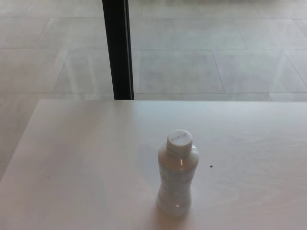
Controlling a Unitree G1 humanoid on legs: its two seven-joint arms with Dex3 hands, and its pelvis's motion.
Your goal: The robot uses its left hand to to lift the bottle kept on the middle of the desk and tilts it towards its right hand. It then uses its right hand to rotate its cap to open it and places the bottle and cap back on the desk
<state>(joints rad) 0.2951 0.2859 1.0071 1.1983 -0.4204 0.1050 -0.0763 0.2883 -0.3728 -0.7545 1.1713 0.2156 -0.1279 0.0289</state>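
Capped bottle (177, 179) upright, low centre of frame on the table (86, 158); neither hand in view, fingers unseen.
Likely light, smooth, slippery plastic: grip at its pinched waist, below white cap (179, 140).

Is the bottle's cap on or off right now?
On. The white cap sits on the neck of the upright bottle on the desk.
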